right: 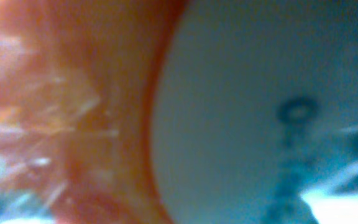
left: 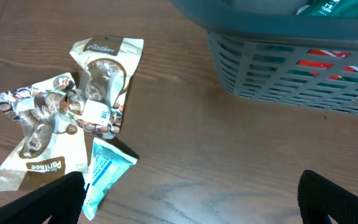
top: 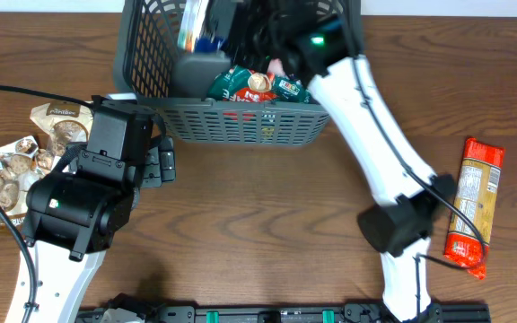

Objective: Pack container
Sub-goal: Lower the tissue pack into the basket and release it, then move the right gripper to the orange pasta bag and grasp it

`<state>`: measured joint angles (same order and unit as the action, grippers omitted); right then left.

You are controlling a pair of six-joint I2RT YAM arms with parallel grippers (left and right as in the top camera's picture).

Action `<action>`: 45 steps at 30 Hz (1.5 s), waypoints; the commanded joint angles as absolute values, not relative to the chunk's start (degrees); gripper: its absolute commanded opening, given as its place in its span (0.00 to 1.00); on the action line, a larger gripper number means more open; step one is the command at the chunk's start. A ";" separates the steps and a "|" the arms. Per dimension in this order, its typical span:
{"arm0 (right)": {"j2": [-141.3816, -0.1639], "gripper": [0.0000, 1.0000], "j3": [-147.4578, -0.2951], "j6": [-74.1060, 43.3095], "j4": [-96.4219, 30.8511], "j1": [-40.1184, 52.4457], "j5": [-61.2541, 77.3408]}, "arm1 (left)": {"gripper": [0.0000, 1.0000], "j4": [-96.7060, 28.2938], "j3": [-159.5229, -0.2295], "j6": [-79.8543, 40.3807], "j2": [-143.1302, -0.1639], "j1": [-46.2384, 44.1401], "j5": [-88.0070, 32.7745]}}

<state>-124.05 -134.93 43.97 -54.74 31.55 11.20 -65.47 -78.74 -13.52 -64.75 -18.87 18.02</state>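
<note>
The dark grey slatted container [top: 240,121] stands at the back middle of the table, with green and red snack packets [top: 258,85] inside it. My right gripper [top: 269,45] holds a packet over the container. Its wrist view is a close blur of orange and blue-grey, and its fingers do not show. My left gripper [left: 194,205] is open and empty, high over bare table left of the container [left: 291,68]. Brown-and-white snack packets [left: 98,81] and a light blue packet [left: 104,171] lie just left of it.
The brown-and-white packets [top: 12,175] lie at the table's left edge. An orange-red snack packet [top: 474,206] lies at the far right, beyond the right arm's base.
</note>
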 commanded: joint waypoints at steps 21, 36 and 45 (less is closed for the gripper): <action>-114.96 0.99 -135.76 25.63 -52.84 28.49 3.01 | 0.99 -65.73 -79.46 -14.04 -64.60 -18.96 18.72; -90.24 0.91 -135.76 -3.68 -83.13 -9.23 -4.75 | 0.99 -65.71 -79.46 -14.04 -64.60 -18.96 18.72; -85.17 0.86 -127.72 -2.72 -97.32 -23.79 -0.34 | 0.99 -65.10 -79.46 -14.04 -64.60 -18.96 18.72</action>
